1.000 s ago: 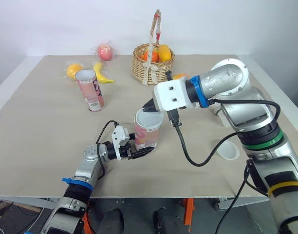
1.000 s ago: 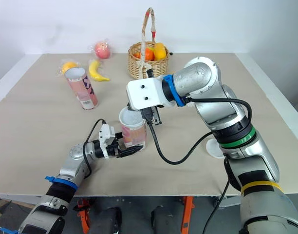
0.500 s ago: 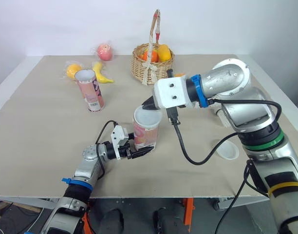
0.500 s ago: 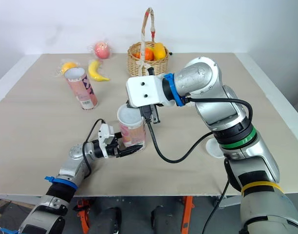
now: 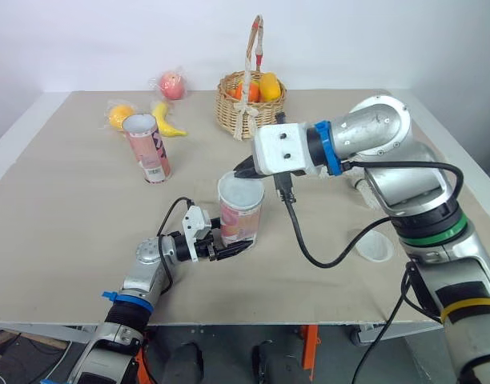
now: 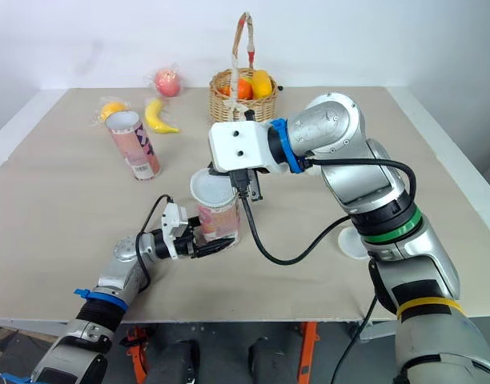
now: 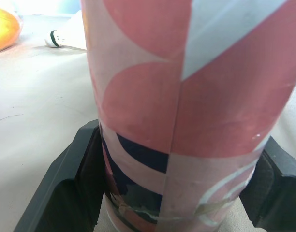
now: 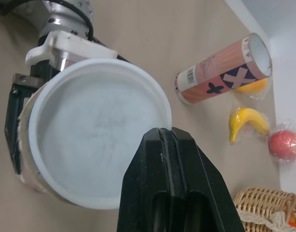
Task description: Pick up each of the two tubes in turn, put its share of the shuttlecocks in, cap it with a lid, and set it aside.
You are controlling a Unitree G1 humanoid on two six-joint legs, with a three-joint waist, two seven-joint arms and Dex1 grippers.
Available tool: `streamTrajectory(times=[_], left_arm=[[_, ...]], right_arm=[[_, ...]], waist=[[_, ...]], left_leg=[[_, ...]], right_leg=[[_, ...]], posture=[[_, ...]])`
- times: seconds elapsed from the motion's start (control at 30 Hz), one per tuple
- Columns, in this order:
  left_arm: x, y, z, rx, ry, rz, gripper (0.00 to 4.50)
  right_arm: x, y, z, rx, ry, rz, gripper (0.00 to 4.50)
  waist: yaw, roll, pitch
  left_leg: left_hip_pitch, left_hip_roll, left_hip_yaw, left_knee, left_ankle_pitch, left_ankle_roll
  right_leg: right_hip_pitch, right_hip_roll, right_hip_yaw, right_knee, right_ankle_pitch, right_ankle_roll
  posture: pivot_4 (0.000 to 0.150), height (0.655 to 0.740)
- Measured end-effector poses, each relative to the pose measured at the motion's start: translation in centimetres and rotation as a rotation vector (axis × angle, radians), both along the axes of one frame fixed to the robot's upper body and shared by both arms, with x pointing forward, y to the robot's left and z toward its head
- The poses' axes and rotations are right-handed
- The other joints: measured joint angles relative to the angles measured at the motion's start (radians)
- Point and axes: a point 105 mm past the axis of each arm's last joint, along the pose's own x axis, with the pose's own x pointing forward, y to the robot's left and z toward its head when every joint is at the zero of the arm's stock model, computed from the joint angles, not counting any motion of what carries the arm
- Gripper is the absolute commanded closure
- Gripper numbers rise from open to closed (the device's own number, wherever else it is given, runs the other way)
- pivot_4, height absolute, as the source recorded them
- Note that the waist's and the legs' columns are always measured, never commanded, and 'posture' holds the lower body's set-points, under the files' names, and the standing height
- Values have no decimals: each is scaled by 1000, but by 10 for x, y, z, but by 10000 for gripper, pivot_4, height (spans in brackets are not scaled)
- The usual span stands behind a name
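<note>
Two black fingers (image 7: 73, 191) of the left gripper (image 5: 231, 246) clamp the base of an upright pink patterned cardboard tube (image 5: 241, 220) near the front of the beige table (image 5: 69, 208). A round white plastic lid (image 5: 240, 190) sits on its mouth, its far rim pinched by the right gripper (image 5: 245, 168). A spare white lid (image 5: 375, 247) lies to the right. Farther back on the left stands a second pink tube (image 5: 146, 148), and a wicker fruit basket (image 5: 247, 104) sits at the rear.

The beige table (image 5: 69, 208) carries a basket (image 5: 249, 102) at the back, an apple (image 5: 173, 84), orange (image 5: 121, 116), banana (image 5: 169, 120) and another tube (image 5: 146, 148) far left, a pink tube (image 5: 240, 214) near the front, and a white lid (image 5: 375, 246) front right.
</note>
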Motion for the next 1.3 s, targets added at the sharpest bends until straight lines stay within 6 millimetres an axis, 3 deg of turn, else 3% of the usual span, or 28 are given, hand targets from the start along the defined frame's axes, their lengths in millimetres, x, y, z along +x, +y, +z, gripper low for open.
streamTrajectory(times=[0.83,0.93,0.97,1.07,1.3], left_arm=[[0,0,0,5,-3,4,12355],[0,0,0,5,-3,4,12692],[0,0,0,6,-2,5,12692],[0,1,-1,12,-1,8,12692],[1,1,-1,4,1,10,12692]], right_arm=[[-3,-6,-9,14,-15,-23,45000],[-2,-8,-12,5,-14,-32,34696],[-2,-8,-12,3,-19,-34,28474],[1,-9,-8,6,-46,-49,16065],[10,-11,0,59,5,-89,16065]], waist=[[0,0,0],[0,0,0],[0,0,0],[0,0,0],[0,0,0]], left_leg=[[0,0,0,0,0,0],[0,0,0,0,0,0],[0,0,0,0,0,0],[1,0,0,0,0,0],[1,1,0,0,0,0]], right_leg=[[0,0,0,0,0,0],[0,0,0,0,0,0],[0,0,0,0,0,0],[0,0,0,0,0,0],[0,1,0,0,0,0]], posture=[[1500,7400],[1500,7400],[1500,7400],[1500,7400],[1500,7400]])
